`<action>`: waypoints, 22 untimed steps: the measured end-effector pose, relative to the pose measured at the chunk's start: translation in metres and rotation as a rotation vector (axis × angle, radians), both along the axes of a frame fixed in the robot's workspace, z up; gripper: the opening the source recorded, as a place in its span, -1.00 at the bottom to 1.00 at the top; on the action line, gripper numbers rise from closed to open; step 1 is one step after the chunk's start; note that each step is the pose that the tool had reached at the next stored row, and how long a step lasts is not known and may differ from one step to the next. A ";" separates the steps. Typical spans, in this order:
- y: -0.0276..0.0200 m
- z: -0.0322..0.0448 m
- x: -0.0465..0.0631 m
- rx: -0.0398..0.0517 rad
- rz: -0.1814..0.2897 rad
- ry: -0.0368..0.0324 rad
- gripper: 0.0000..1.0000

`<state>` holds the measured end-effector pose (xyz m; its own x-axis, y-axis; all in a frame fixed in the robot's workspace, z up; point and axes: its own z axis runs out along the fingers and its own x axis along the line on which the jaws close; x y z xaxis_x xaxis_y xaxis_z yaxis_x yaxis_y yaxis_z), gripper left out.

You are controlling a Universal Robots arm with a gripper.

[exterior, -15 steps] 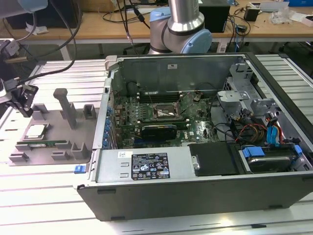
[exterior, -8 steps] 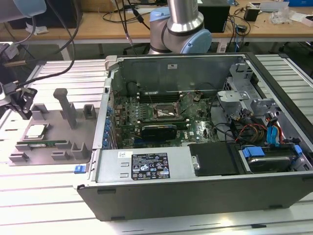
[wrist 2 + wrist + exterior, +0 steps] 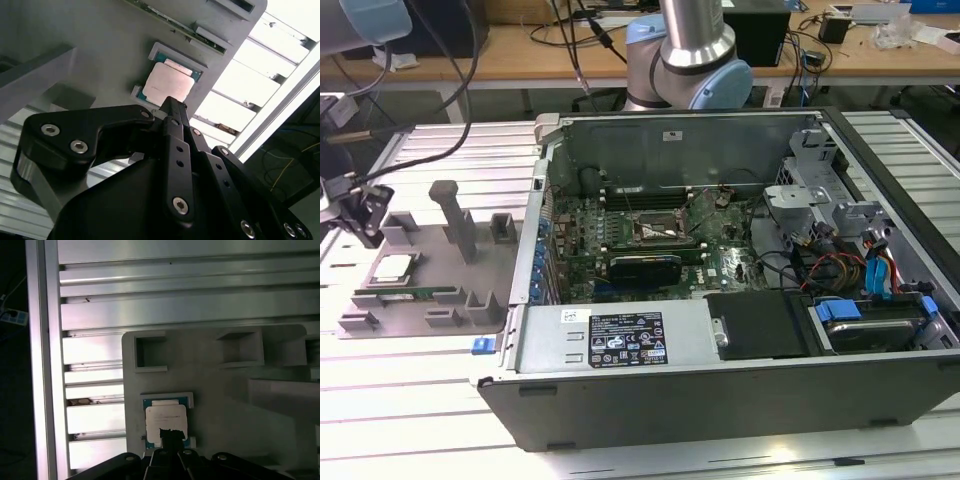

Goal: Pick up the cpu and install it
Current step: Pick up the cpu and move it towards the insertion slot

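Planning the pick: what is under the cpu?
The cpu sits in a rimmed square pocket of the grey tray; the pocket floor is covered by it, and the end effector hides one edge.

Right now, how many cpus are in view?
1. The cpu lies in its square recess on the grey tray, at the exterior view's left, outside the computer case. The socket inside looks empty, though parts of the case are hidden.

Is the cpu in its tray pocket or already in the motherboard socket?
In the pocket: the cpu lies flat in the grey tray's recess, the gripper close by it.
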<state>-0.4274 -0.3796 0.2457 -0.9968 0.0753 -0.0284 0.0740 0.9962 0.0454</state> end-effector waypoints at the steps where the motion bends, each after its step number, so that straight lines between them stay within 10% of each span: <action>1: 0.0000 -0.0011 -0.001 0.0000 0.000 0.0000 -0.79; 22: -0.0001 -0.0390 0.001 -0.0003 0.000 -0.0001 -0.79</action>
<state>-0.4262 -0.3796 0.2067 -0.9968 0.0753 -0.0285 0.0740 0.9962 0.0451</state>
